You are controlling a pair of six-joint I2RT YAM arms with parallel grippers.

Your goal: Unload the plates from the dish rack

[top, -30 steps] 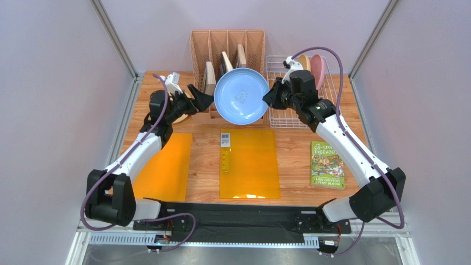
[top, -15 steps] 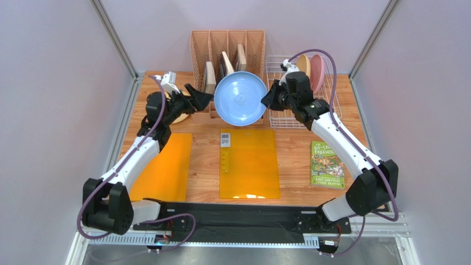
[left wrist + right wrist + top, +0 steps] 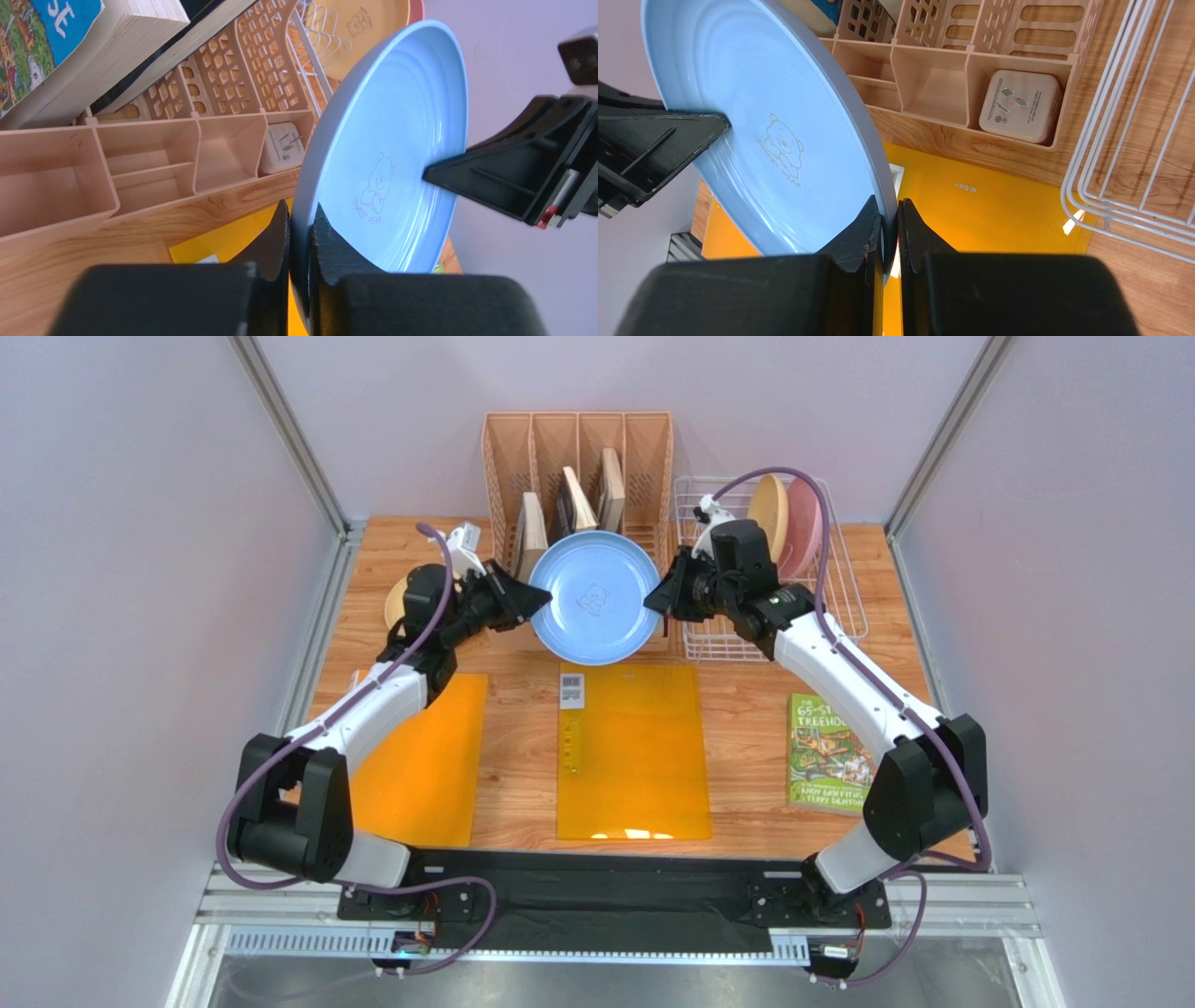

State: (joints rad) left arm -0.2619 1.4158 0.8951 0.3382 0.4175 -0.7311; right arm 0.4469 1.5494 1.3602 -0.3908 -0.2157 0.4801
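Two sets of jaws clamp the light blue plate (image 3: 596, 598) at opposite rims: the left gripper (image 3: 530, 598) on one side, the right gripper (image 3: 657, 602) on the other. It hangs tilted before the book organizer (image 3: 578, 441). The tan plate (image 3: 767, 511) and pink plate (image 3: 808, 525) stand in the dish rack (image 3: 846, 595).
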